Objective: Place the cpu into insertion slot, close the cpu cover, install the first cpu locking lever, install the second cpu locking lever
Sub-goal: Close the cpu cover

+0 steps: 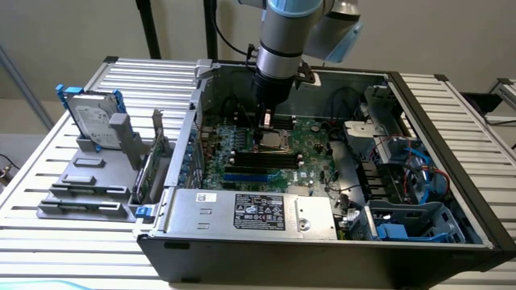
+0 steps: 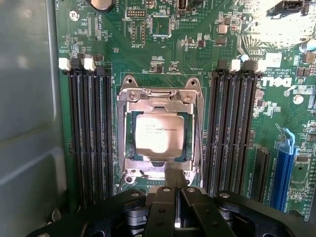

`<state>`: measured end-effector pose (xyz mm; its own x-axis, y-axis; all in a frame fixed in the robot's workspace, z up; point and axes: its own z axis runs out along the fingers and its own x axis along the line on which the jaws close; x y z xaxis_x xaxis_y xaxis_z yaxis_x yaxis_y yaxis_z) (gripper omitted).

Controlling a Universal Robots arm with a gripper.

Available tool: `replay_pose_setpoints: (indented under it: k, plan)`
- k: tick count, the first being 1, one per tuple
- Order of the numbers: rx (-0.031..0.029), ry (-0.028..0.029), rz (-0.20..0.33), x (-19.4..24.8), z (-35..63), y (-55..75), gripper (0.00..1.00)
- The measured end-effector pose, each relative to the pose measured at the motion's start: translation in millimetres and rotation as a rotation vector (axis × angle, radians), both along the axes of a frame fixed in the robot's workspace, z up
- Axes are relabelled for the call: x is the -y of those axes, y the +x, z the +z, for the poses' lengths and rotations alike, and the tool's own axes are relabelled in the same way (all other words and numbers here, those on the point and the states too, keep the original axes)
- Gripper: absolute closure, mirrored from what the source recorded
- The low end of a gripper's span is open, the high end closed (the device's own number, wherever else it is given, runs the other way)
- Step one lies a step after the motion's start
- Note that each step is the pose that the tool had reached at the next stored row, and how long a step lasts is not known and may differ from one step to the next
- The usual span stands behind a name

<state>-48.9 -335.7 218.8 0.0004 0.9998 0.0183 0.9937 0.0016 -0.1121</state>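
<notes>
Gripper (image 2: pixel 175 174) fingers pinched together, tips at the cover (image 2: pixel 158 97) edge — chip (image 2: pixel 159 133) just beyond; press straight down, evenly, I'd say.

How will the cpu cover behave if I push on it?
The cover looks like thin sheet metal, so it is probably light and slightly springy. It lies flat, framing the cpu, so a push likely flexes it rather than slides it. Its shiny surface may be slippery for the hand.
</notes>
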Motion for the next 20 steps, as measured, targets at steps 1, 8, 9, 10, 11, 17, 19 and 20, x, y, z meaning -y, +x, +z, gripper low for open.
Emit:
replay_pose_setpoints:
  k: [1,8,9,10,11,17,19,20]
  plan:
    - [-0.0018,0.0,0.0,-0.1,-0.8,0.0,0.89]
    - [-0.007,0.0,0.0,-2.0,-10.1,0.0,0.89]
    - [-0.0071,0.0,0.0,-2.1,-11.9,0.0,0.89]
    - [-0.007,0.0001,0.0,-2.4,-13.7,0.0,0.89]
    - [-0.0072,-0.0002,0.0,-2.5,-15.4,0.0,0.89]
    - [-0.0173,0.0014,0.0,-3.7,-14.2,-0.2,0.89]
    - [-0.0201,0.0,0.0,-3.4,-8.9,-1.4,0.89]
    - [-0.0209,0.0006,0.0,-3.4,-6.9,-2.8,0.89]
